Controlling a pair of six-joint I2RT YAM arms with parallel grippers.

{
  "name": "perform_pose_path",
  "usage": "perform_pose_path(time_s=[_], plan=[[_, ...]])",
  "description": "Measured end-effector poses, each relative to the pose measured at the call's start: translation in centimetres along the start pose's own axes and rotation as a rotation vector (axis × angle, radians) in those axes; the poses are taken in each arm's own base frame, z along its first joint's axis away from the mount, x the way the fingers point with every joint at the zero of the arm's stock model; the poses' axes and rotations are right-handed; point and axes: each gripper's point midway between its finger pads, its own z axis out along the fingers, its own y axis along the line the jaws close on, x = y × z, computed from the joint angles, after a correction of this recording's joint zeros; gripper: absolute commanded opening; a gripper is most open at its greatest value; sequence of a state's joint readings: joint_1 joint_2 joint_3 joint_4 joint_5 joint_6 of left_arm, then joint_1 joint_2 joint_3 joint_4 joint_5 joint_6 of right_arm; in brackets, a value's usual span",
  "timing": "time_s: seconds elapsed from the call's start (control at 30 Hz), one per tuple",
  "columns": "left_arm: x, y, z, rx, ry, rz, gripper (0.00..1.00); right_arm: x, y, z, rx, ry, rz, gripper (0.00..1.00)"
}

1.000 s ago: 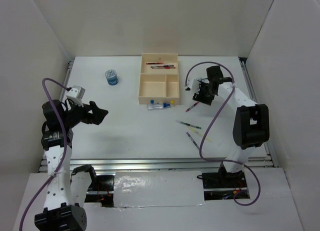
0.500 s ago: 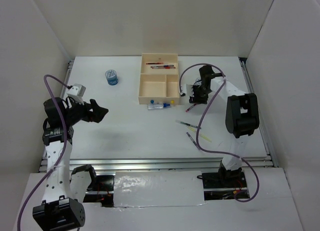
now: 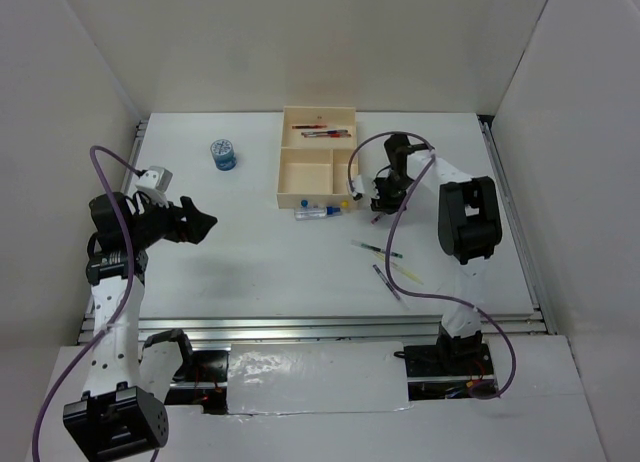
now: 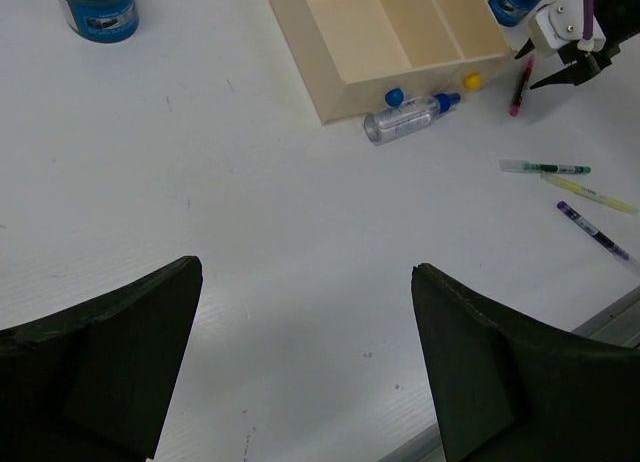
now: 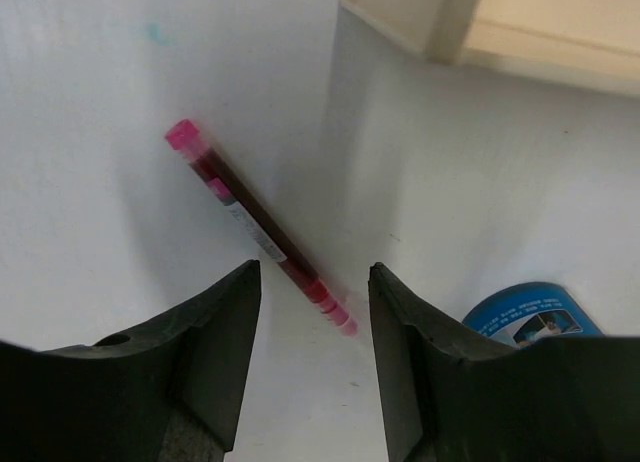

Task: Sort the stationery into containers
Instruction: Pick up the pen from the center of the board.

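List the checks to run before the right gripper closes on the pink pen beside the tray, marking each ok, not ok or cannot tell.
1. The right gripper is open: ok.
2. The pink pen lies between its fingers: ok, but only its end.
3. The pen is apart from the tray: ok.
4. The blue cylinder is clear of the fingers: cannot tell.
5. The left gripper is open, well away: ok.

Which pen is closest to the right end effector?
The pink pen beside the tray corner, under the right end effector; the green pen and others lie farther off.
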State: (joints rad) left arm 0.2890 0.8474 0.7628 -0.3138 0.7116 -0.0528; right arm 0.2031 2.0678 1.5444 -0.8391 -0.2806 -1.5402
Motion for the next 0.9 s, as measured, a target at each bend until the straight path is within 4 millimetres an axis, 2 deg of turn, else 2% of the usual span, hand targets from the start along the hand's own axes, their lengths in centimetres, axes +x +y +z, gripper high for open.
perform_pose_path(time_s=[0.17, 0.27, 0.43, 0.53, 0.63, 0.77, 0.9], plan=[[0.0, 0.0, 0.0, 0.000, 0.000, 0.000, 0.98, -0.1, -1.0, 0.2, -0.034, 0.018, -0.022, 0.41], [0.0, 0.0, 0.0, -0.001, 0.000, 0.002, 0.98, -0.4, -0.9, 0.6, -0.065, 0.037, -0.038, 0.38], [0.0, 0.1, 0.0, -0.005, 0.000, 0.009, 0.98, -1.6, 1.7, 0.8, -0.171, 0.060, -0.059, 0.35], [0.0, 0.2, 0.0, -0.006, 0.000, 0.021, 0.98, -2.2, 2.8, 0.8, -0.215, 0.064, -0.068, 0.29], [0.0, 0.2, 0.0, -0.007, 0.001, 0.023, 0.97, -2.6, 3.7, 1.0, -0.244, 0.062, -0.065, 0.16], [0.0, 0.2, 0.0, -0.008, 0.001, 0.024, 0.97, -2.7, 4.5, 1.0, -0.254, 0.062, -0.045, 0.07], [0.0, 0.2, 0.0, -0.009, 0.001, 0.023, 0.97, -2.8, 5.8, 0.7, -0.258, 0.066, -0.022, 0.02]])
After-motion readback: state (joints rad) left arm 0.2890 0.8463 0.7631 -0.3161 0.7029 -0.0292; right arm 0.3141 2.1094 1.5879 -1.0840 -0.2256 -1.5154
